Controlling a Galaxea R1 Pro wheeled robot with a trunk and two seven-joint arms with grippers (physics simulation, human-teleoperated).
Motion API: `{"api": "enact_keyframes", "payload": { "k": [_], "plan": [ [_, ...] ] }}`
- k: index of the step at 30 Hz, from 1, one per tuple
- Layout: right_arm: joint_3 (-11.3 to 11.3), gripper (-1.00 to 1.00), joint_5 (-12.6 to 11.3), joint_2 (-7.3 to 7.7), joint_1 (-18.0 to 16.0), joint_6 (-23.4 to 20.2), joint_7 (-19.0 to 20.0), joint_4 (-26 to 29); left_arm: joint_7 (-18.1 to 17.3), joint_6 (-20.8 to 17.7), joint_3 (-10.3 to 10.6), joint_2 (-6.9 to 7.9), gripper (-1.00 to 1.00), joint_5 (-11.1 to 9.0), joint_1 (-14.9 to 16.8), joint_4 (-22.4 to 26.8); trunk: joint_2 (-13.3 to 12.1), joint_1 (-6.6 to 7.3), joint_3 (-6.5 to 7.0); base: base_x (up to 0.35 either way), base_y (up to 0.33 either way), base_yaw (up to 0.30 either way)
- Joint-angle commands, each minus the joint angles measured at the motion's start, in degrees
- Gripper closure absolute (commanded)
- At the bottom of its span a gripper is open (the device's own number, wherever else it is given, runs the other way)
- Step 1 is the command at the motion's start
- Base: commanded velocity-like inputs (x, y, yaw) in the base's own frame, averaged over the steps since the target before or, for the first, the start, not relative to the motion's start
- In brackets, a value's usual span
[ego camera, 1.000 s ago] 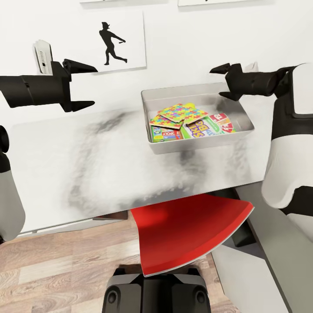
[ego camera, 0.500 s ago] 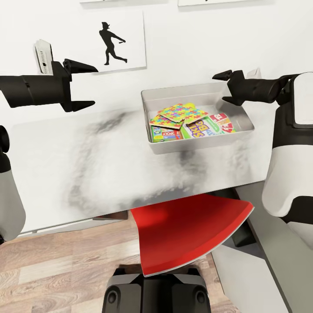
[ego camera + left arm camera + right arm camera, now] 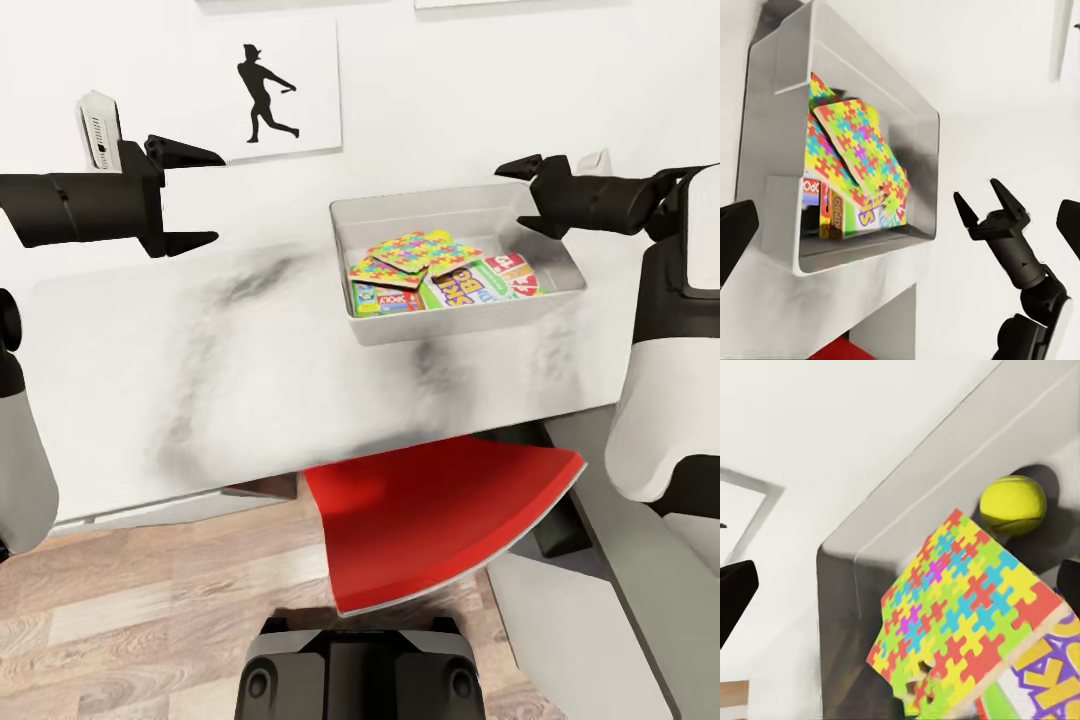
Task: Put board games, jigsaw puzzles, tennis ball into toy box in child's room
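Note:
The light-grey toy box (image 3: 460, 322) stands on the table (image 3: 200, 380) at the back right. Inside it lie two jigsaw puzzles (image 3: 410, 253) overlapping on top of the board games (image 3: 478, 283), with a green-edged box (image 3: 385, 300) at the front. In the right wrist view the tennis ball (image 3: 1012, 505) rests by the back wall of the toy box (image 3: 870, 540) beside the upper puzzle (image 3: 967, 615). My left gripper (image 3: 218, 198) hovers open and empty above the table, left of the box. Open too, my right gripper (image 3: 512, 197) hangs over the box's right end, also seen from the left wrist (image 3: 977, 191).
A red chair (image 3: 430, 520) is tucked under the table's front edge, right ahead of my base. A lower grey surface (image 3: 600, 610) runs along the right. A baseball-player picture (image 3: 268, 92) hangs on the white wall. Wood floor (image 3: 150, 610) lies at the lower left.
The whole view has shifted slightly, so the camera moved. My right gripper has drawn back a little toward the right over the box. The left arm has held still.

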State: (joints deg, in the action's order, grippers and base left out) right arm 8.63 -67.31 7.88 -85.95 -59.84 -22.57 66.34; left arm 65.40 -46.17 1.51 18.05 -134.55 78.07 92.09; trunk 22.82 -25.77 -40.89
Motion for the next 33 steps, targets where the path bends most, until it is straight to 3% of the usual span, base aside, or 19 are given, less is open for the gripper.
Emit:
{"api": "enact_keyframes", "payload": {
  "k": [1, 7, 14, 23, 33],
  "plan": [
    [0.07, -1.0, -0.61, 0.13, 0.04, -0.16, -0.59, 0.63, 0.51, -0.12, -0.02, 0.03, -1.0, -0.45, 0.06, -0.02, 0.09, -0.01, -0.08, -0.2, 0.123, 0.0],
    [0.12, -1.0, -0.87, 0.95, 0.82, -0.16, -0.53, 4.1, 0.51, -0.14, -0.07, 0.04, -1.0, -0.45, 0.06, -0.05, 0.09, -0.01, -0.08, -0.22, 0.15, 0.0],
    [0.05, -1.0, -1.22, 3.27, 1.64, -0.16, -0.8, 11.01, 0.47, -0.3, -0.1, 0.11, -1.0, -0.45, 0.06, -0.04, 0.09, -0.01, -0.08, -0.185, 0.239, 0.0],
    [-0.12, -1.0, -1.31, 5.69, 1.91, -0.16, -0.82, 13.3, 0.4, -0.51, -0.1, 0.14, -1.0, -0.45, 0.36, -0.01, 0.09, -0.01, -0.07, -0.112, 0.303, -0.001],
    [-0.11, -1.0, -1.33, 6.48, 2.01, -0.16, -0.8, 14.01, -0.25, -0.78, -0.05, 0.07, -1.0, -0.45, 0.54, 0.01, 0.09, -0.01, 0.22, -0.046, 0.185, -0.087]
  ]
}}
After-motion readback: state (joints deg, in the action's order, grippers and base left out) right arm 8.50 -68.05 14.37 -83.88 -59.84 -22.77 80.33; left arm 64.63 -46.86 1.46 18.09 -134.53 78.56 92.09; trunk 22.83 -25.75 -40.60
